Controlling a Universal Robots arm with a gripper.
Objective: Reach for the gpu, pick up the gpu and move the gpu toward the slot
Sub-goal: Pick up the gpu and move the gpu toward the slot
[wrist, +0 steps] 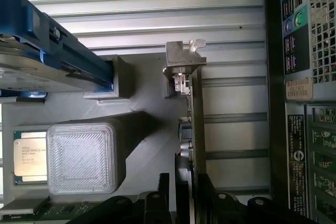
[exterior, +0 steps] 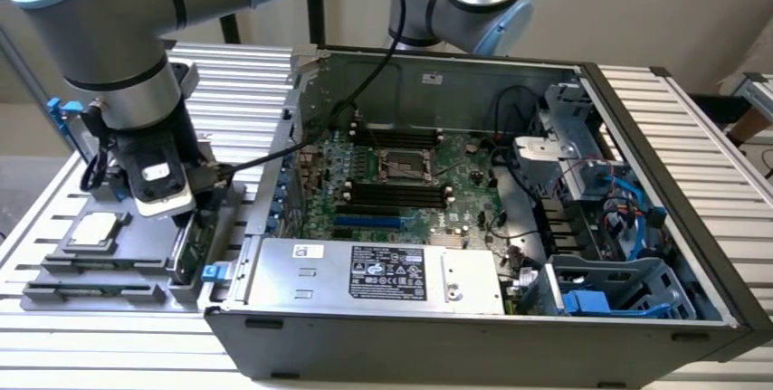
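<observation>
The gpu (wrist: 193, 114) is being kept upright on its long edge in a grey holder (wrist: 152, 98) on the ribbed counter (wrist: 157, 14), with its silver bracket (wrist: 184, 56) at the end away from the gripper (wrist: 182, 198). The gripper is being held spread over the card. Its fingers (wrist: 164, 195) are being set on either side of the board, and a narrow dark gap is being left on one side. In the exterior view the holder is being seen just beside the open computer case (exterior: 483, 336), at that view's left. A square chip (wrist: 29, 161) and a blue-framed drive (wrist: 31, 66) are being carried nearby on the same holder.
</observation>
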